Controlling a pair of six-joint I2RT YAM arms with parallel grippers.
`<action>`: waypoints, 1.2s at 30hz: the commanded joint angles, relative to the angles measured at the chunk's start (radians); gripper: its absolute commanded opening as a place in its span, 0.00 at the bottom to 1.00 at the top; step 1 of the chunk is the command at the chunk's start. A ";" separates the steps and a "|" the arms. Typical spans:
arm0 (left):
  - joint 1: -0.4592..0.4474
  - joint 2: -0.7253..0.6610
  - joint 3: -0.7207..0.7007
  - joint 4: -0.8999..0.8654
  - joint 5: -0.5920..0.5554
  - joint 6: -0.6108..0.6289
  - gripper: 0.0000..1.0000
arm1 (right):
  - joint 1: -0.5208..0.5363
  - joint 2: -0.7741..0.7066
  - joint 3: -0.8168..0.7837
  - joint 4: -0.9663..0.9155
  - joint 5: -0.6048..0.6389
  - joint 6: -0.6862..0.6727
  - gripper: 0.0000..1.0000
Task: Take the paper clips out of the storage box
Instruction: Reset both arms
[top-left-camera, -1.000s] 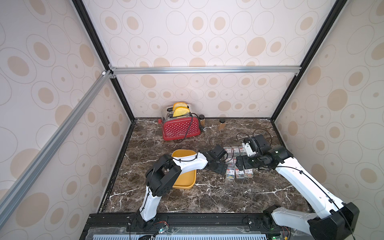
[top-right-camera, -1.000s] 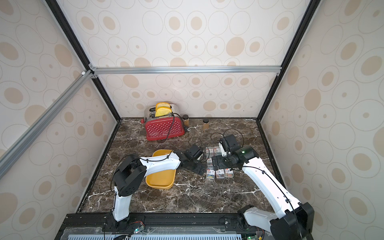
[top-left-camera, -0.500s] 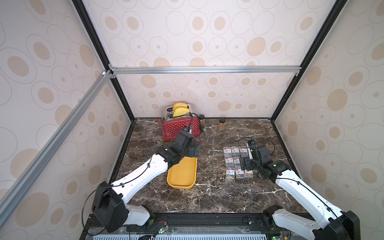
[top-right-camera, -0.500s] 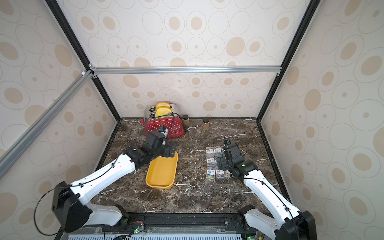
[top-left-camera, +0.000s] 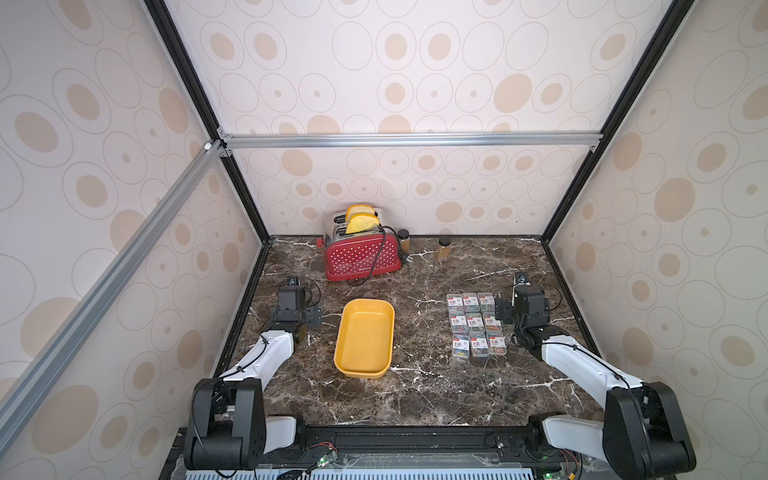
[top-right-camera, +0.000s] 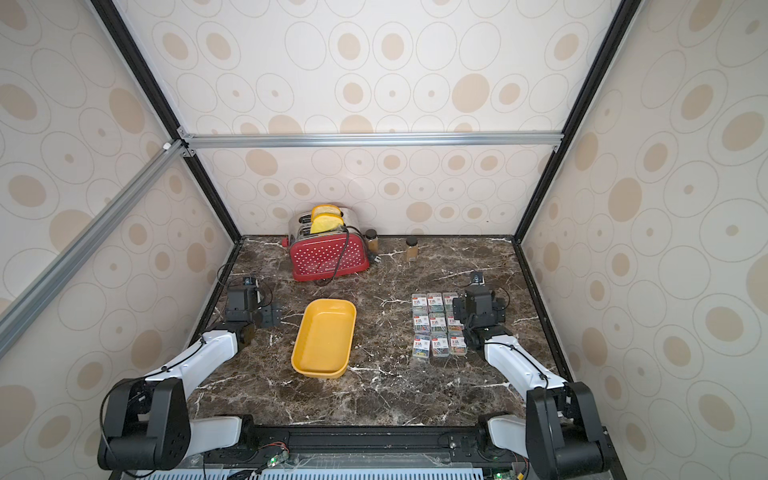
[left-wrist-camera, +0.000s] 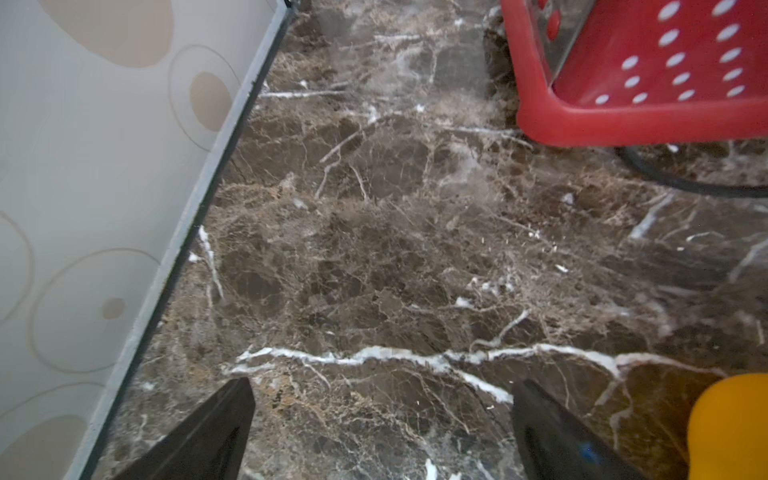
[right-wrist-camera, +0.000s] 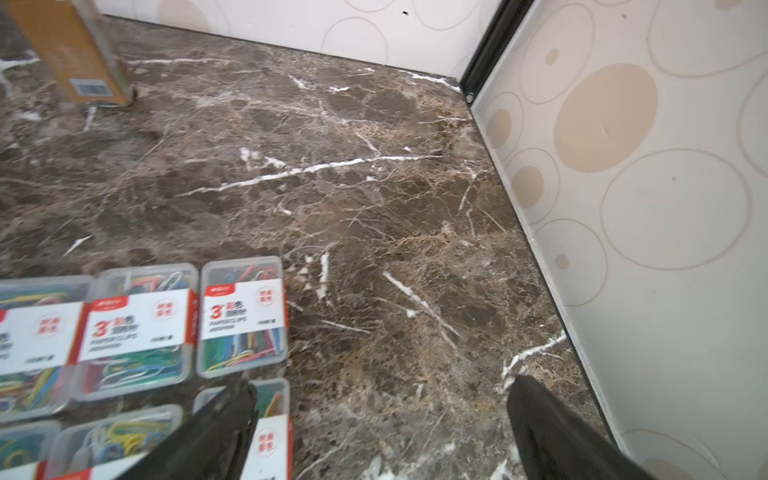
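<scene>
Storage box: the yellow storage box (top-left-camera: 365, 336) sits mid-surface, its long axis running roughly front to back, and I see nothing inside it.
Paper clips: the nine cases of paper clips (top-left-camera: 475, 324) lie on the marble surface (top-left-camera: 424, 374) in three rows of three, well apart from the box on its right side. Each case seems to lie long side front to back.
Progress: judging by the empty box, I take the unloading as done, with no case left for me to lift.
Key relation: the clips lie just inward of the right fingers (right-wrist-camera: 216, 428), toward the box. The right arm is by far the nearer and the left arm is well apart from them.
Right fingers: spread wide and holding nothing. In the wrist view one finger crosses the edge of the nearest column of cases, and I cannot tell whether it touches.
Left fingers: the left fingers (left-wrist-camera: 208, 436) are also wide and empty, over bare marble near the left wall. A corner of the box and the red toaster (top-left-camera: 363, 253) are off to their inner side.
Arm pose: both arms reach forward and low from their bases, wrists pointing toward the back wall.
Next move, my guess: pull the right arm straight back so it doesn't nudge that column.
</scene>
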 joint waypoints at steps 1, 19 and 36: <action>0.017 0.034 -0.029 0.288 0.024 0.044 0.99 | -0.056 0.017 -0.021 0.133 -0.058 -0.030 1.00; 0.074 0.211 -0.106 0.654 0.178 0.061 0.99 | -0.185 0.206 -0.190 0.597 -0.236 -0.119 0.99; 0.059 0.236 -0.177 0.797 0.159 0.072 0.99 | -0.182 0.289 -0.174 0.637 -0.301 -0.160 1.00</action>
